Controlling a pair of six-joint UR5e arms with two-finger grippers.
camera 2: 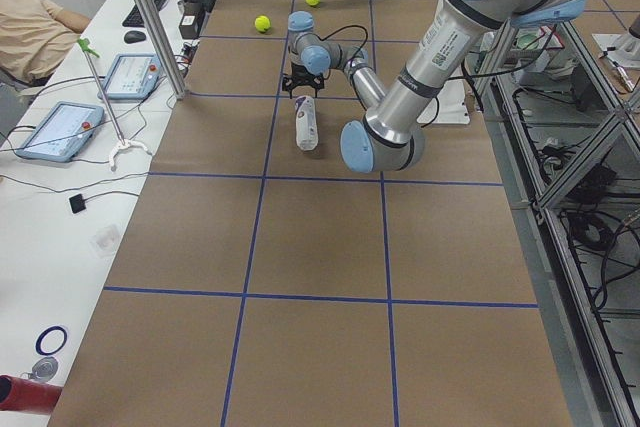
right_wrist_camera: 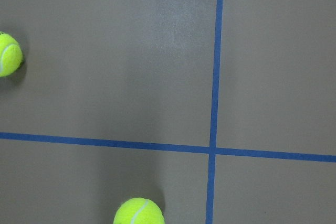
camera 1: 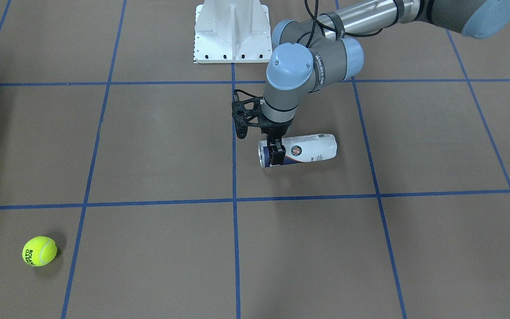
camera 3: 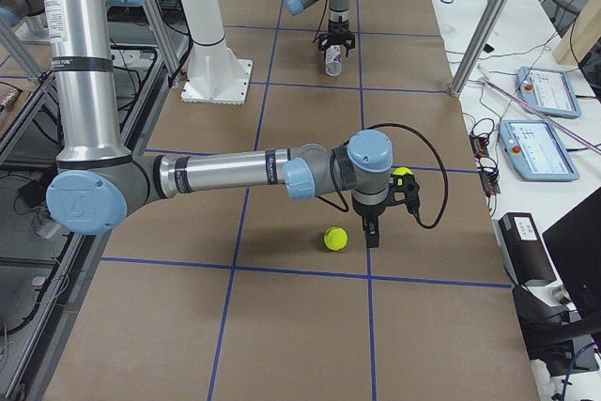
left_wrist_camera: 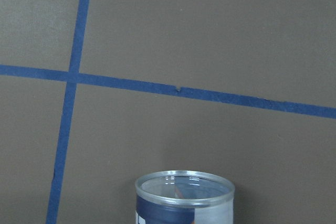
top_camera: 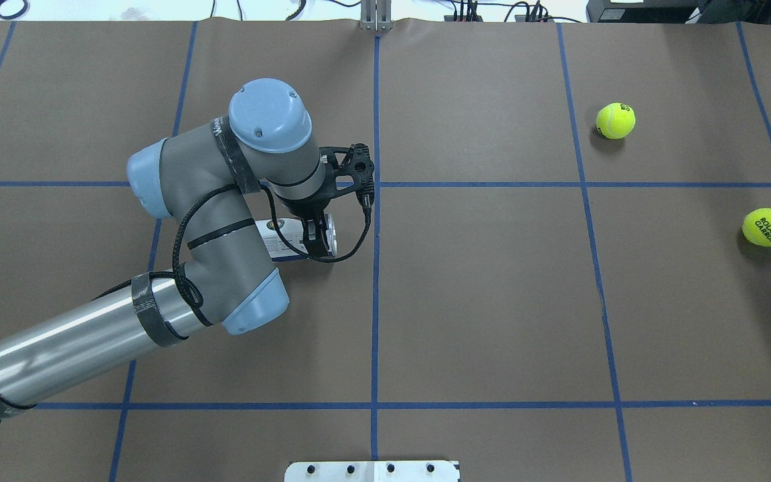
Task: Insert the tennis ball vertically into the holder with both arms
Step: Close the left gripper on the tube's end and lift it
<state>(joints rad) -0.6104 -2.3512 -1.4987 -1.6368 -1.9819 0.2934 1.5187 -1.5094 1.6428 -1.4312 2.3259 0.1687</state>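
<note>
Two-arm workcell on a brown table (top_camera: pixel 492 301) marked with a grid of blue tape (top_camera: pixel 375 301).

The holder (camera 1: pixel 312 148), a clear plastic can, lies on its side near the table's middle, just in front of the white pedestal base (camera 1: pixel 232 35). Its open rim faces the left wrist camera. The label is white with a navy band toward the rim and carries a small round emblem (camera 1: pixel 297 150); the fine print beside it is too small to read.

The left gripper (camera 1: pixel 275 155) points straight down over the holder's open end. Its black fingers (camera 1: pixel 278 156) hover open above the can, the can resting on the table.

Two yellow tennis balls lie well apart from the holder, on the robot's right. One ball (top_camera: pixel 767 227) reads "ROLAND GARROS" in black. The print on the farther ball (top_camera: pixel 616 120) shows too.

The right gripper (camera 3: pixel 372 235) shows only in the exterior right view, hanging just beside a ball; whether its fingers are apart or together cannot be told.
</note>
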